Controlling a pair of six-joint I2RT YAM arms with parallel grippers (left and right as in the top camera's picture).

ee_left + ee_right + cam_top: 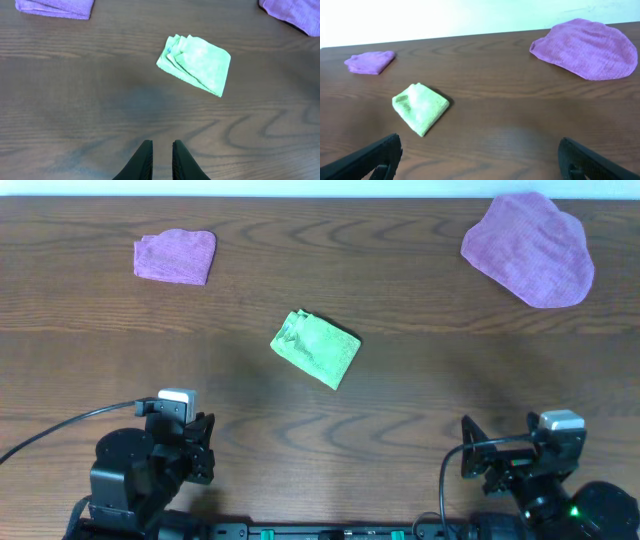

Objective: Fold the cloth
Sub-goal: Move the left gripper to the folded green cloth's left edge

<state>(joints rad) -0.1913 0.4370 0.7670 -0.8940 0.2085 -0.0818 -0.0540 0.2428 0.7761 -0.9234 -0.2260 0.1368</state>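
Open tabletop (420, 380) rings the green cloth (316, 348) on every side. Small purple cloth (175, 257) and large purple cloth (530, 250) lie well apart.

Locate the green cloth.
Overhead, the green cloth lies folded near the middle of the table, between the small purple cloth far left and the large purple cloth far right.

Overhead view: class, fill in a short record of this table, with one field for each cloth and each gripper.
green cloth: mid-table, folded into a small layered packet, lying askew
small purple cloth: far side, left, compact
large purple cloth: far side, right, spread loose
left gripper: near edge, fingers close together, holding nothing
right gripper: near edge, wide open, holding nothing
table: dark wood grain
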